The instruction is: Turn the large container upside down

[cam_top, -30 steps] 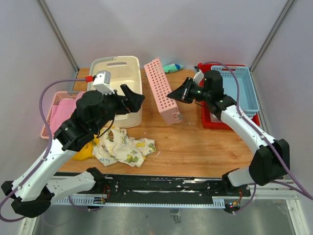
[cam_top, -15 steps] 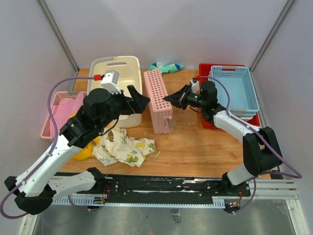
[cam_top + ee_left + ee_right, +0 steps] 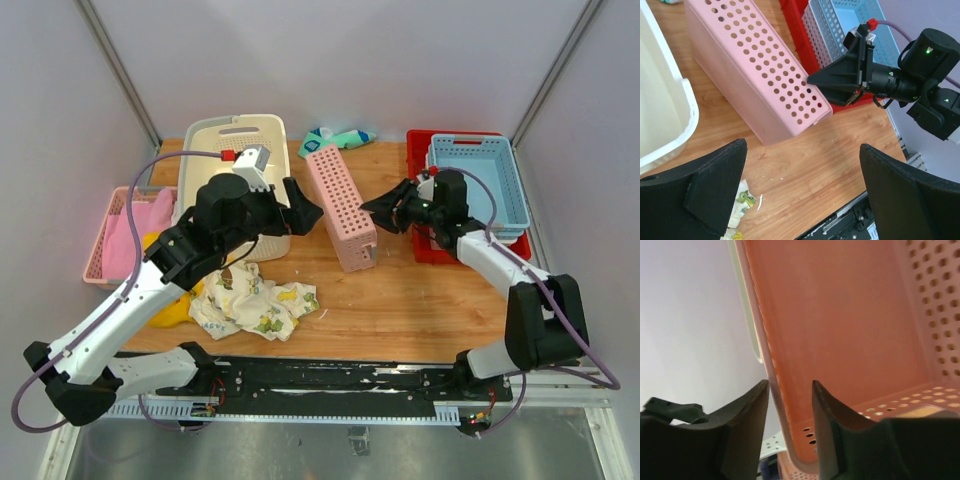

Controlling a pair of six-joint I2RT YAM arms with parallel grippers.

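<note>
A deep cream tub stands upright at the back left with its opening upward; its rim [image 3: 662, 100] shows at the left of the left wrist view. My left gripper [image 3: 305, 212] hovers open just right of the tub, above bare wood [image 3: 805, 200], holding nothing. The large container, a pink perforated basket [image 3: 343, 208], lies tipped on its side in the middle. My right gripper [image 3: 376, 208] is at the basket's open side. Its jaws stand apart around the basket's rim [image 3: 771, 365], with a gap on the inner side [image 3: 790, 385].
A red tray [image 3: 440, 250] at the right carries a blue lattice basket [image 3: 480, 180]. A pink basket with pink cloth [image 3: 125, 235] sits at the left edge. A patterned cloth [image 3: 255, 298] and a yellow item [image 3: 172, 312] lie in front. A teal object [image 3: 340, 138] lies at the back.
My right gripper's jaws have parted from the pink basket's rim after gripping it. The basket has shifted right and leans more. My left arm has moved right, past the tub.
</note>
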